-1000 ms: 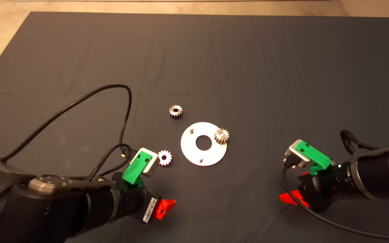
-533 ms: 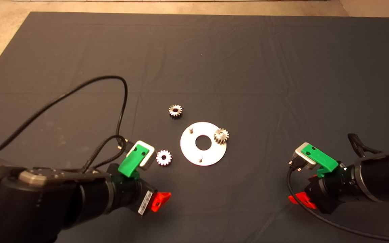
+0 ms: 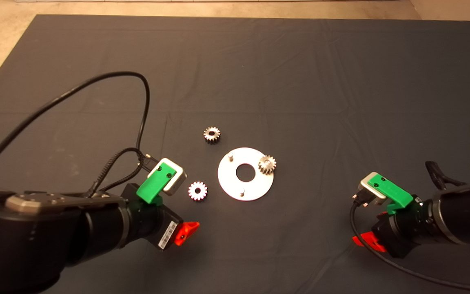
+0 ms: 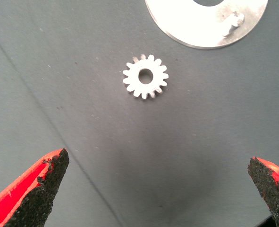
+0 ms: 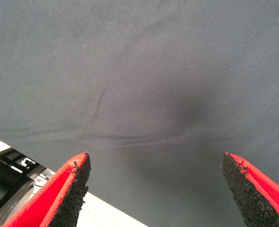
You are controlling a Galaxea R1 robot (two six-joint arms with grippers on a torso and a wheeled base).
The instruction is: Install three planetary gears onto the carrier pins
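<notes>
The shiny round disc (image 3: 227,176) lies mid-mat. Two bare carrier pins show on it, one at the far left (image 3: 230,155) and one at the near side (image 3: 242,191). One planetary gear (image 3: 267,164) sits on the disc's right rim and hides whatever is under it. A second gear (image 3: 211,134) lies on the mat beyond the disc. A third gear (image 3: 198,190) lies left of the disc. My left gripper (image 3: 184,233) hovers just short of this gear, open and empty. The left wrist view shows the gear (image 4: 145,76) ahead of the wide-open gripper (image 4: 156,189), with the disc's edge (image 4: 196,28) and a pin (image 4: 234,20) beyond. My right gripper (image 3: 363,241) is at the lower right, open and empty (image 5: 156,184).
A black cable (image 3: 96,81) loops over the mat behind the left arm. The dark mat (image 3: 300,81) has shallow wrinkles. The right wrist view shows the mat's edge and pale floor (image 5: 106,213) close by.
The left gripper has moved to the left, slightly closer to the third gear. The right gripper has drawn back to the right and nearer the front edge. Gears and disc have not moved.
</notes>
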